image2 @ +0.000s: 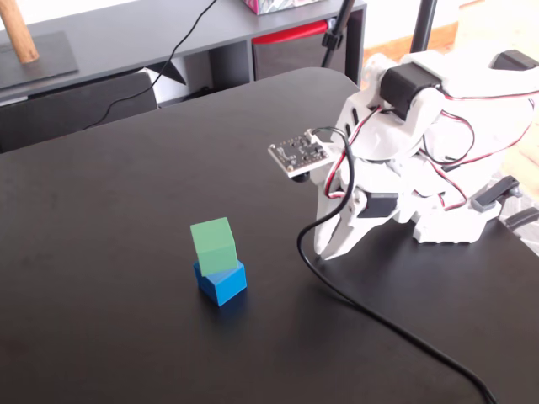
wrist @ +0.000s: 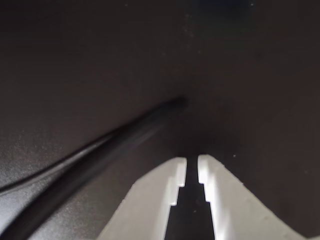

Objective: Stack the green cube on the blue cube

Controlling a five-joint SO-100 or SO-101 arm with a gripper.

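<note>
In the fixed view the green cube (image2: pixel 212 243) rests on top of the blue cube (image2: pixel 222 281), turned a little against it, left of centre on the black table (image2: pixel 126 210). My white gripper (image2: pixel 322 250) is folded back to the right of the stack, tips down near the tabletop, well apart from both cubes. In the wrist view the gripper (wrist: pixel 192 166) shows two white fingers (wrist: pixel 165 190) nearly together with only a narrow slit between them and nothing held. Neither cube shows in the wrist view.
A black cable (image2: pixel 379 324) runs from the arm across the table to the lower right, also seen as the dark cable (wrist: pixel 100 152) in the wrist view. The arm's white base (image2: pixel 446 168) stands at the right. A shelf (image2: pixel 168 42) lies behind the table.
</note>
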